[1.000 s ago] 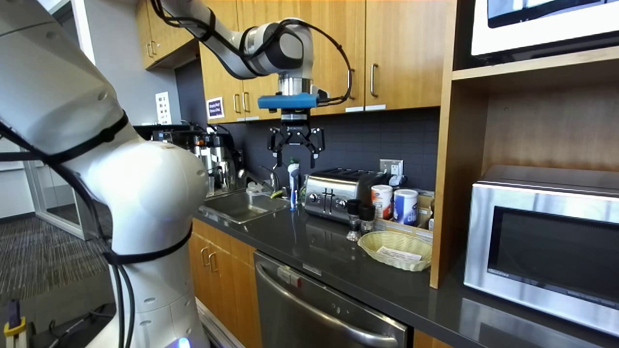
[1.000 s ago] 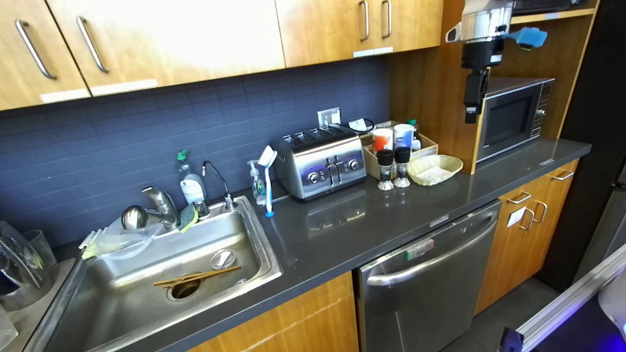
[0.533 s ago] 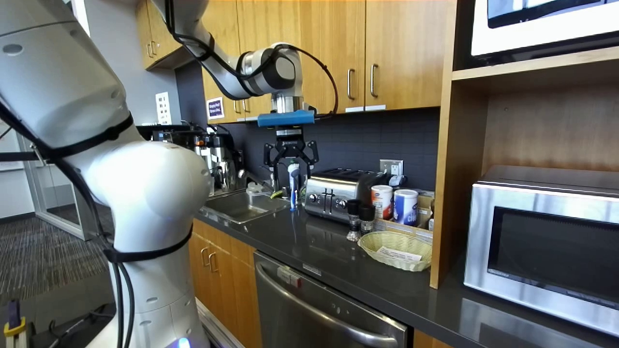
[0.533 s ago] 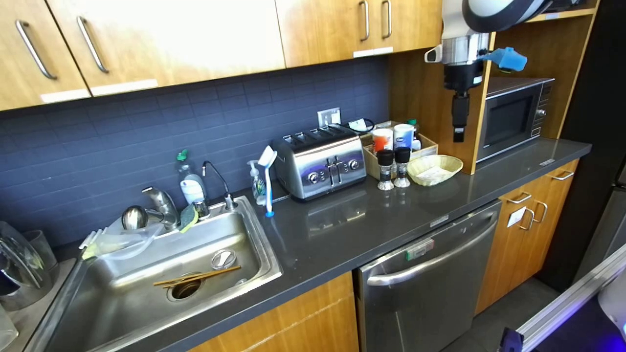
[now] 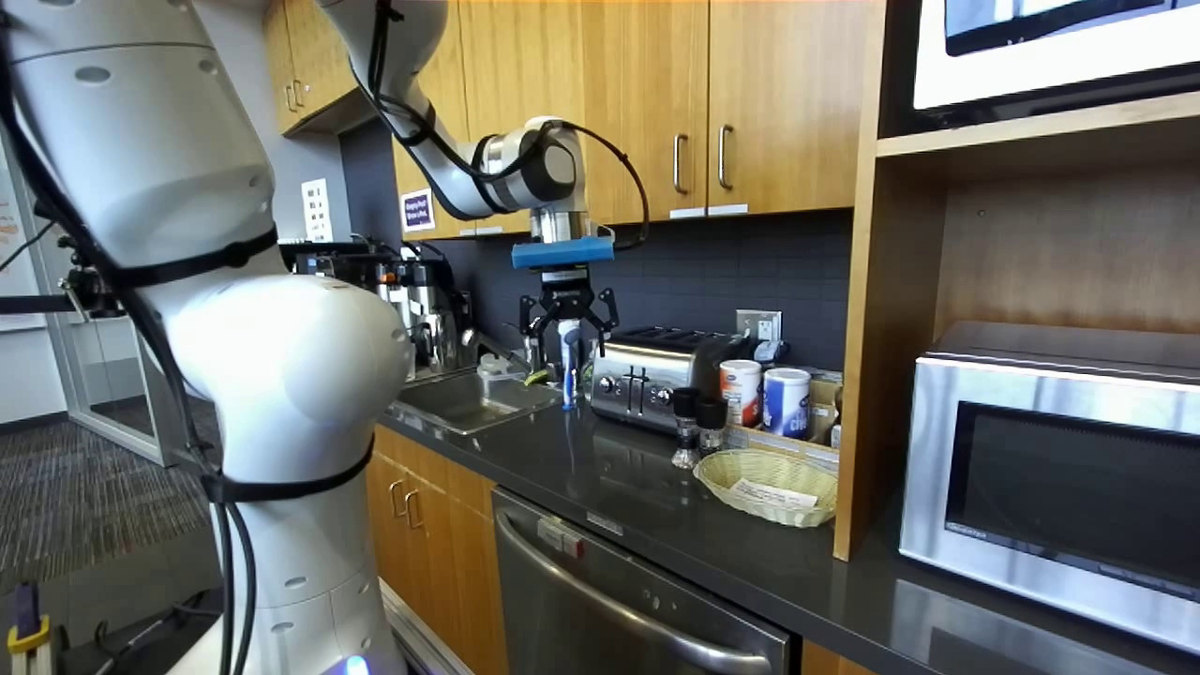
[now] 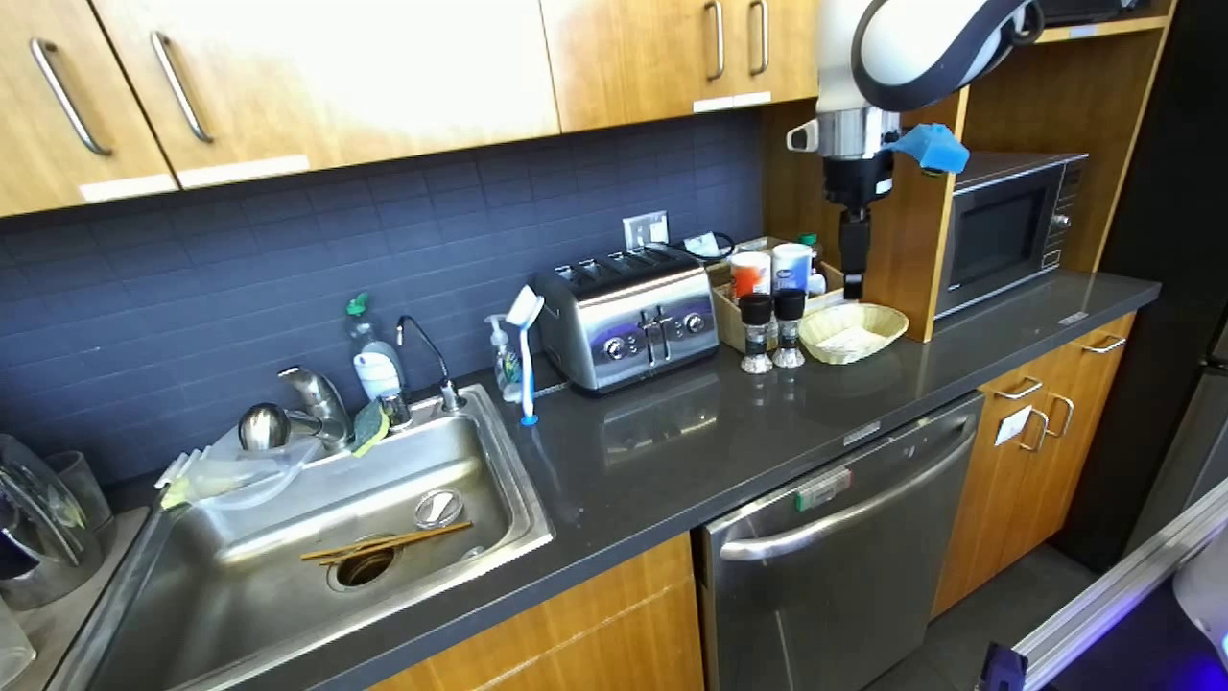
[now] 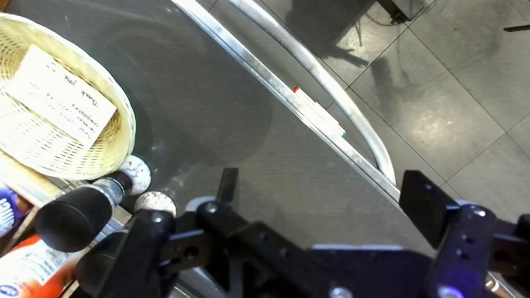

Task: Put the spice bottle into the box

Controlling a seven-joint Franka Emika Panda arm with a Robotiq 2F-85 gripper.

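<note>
- Gripper (image 7: 325, 196) has come lower, jaws wide apart, nothing held.
- Both spice bottles (image 6: 756, 332) stand upright beside the basket (image 7: 49, 145), outside it.
- A pick-up approach seems under way.

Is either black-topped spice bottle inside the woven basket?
No: in an exterior view both bottles stand upright on the counter beside the basket, which has a paper note in it.
</note>
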